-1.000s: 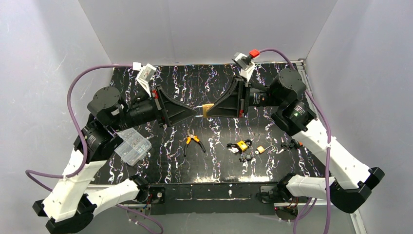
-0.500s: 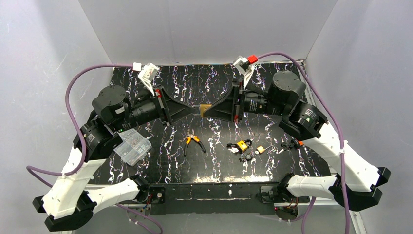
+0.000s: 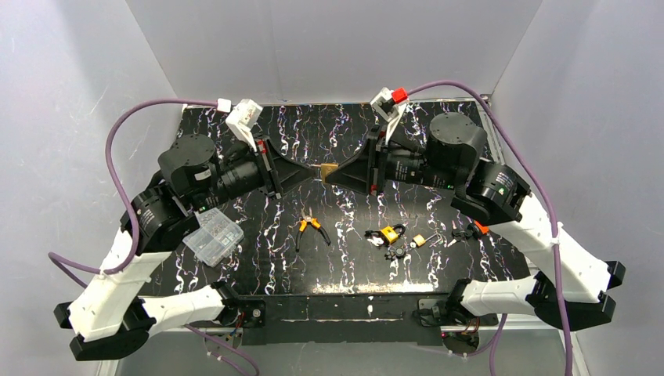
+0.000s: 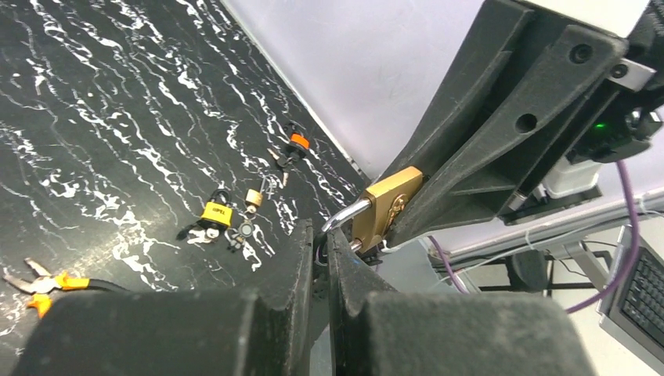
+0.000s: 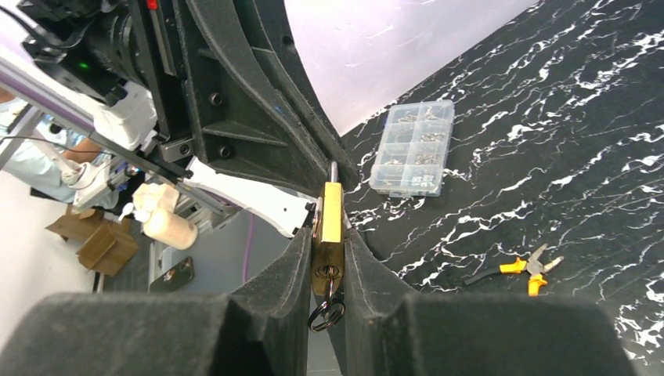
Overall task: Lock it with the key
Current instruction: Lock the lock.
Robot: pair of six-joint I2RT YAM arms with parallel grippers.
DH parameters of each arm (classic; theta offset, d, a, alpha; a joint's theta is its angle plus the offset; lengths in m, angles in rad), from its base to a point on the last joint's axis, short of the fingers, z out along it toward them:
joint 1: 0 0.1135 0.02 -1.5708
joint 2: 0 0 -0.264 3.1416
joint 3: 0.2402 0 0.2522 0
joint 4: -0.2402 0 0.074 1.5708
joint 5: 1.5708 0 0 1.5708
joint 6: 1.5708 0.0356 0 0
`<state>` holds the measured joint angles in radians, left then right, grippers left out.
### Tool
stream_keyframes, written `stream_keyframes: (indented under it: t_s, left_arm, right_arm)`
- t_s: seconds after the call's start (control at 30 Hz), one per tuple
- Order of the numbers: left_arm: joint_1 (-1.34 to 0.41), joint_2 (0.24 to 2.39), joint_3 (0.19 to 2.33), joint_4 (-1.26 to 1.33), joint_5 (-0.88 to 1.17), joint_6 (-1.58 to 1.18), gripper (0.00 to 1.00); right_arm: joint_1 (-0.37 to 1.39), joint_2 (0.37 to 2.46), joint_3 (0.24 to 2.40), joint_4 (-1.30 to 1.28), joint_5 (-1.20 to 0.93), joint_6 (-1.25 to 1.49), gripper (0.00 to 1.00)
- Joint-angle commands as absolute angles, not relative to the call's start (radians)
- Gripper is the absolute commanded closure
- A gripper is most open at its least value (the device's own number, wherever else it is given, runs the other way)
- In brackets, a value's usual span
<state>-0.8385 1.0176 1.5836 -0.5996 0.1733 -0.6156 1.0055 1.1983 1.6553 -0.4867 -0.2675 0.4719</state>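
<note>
A brass padlock hangs in the air over the middle of the table, and my right gripper is shut on its body. In the right wrist view the padlock sits edge-on between the pads, and a key with a dark ring sticks out of its keyhole toward the camera. My left gripper faces it from the left, shut. In the left wrist view its tips sit against the end of the silver shackle, which stands out of the padlock. Whether they pinch it is unclear.
On the black marbled table lie a clear parts box at the left, orange-handled pliers in the middle, a yellow padlock, a small brass padlock and keys with an orange tag at the right.
Both grippers and the padlock between them have drifted slightly. Both grippers have turned a little. The grips look unchanged.
</note>
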Motion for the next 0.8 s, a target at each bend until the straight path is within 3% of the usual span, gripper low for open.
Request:
stream_keyframes:
  t_s: [0.0, 0.33, 0.77]
  left_arm:
    - [-0.917, 1.094, 1.616, -0.505, 0.191, -0.632, 1.00]
    - [-0.997, 1.113, 1.643, -0.495, 0.091, -0.608, 1.00]
    - [-1.089, 1.135, 1.684, -0.370, 0.154, -0.611, 1.00]
  right_arm:
    - [1.076, 1.302, 1.711, -0.471, -0.252, 0.422, 0.99]
    - [1.098, 1.345, 1.732, -0.517, -0.185, 0.406, 0.99]
    - [1.101, 1.358, 1.701, -0.501, -0.207, 0.399, 0.99]
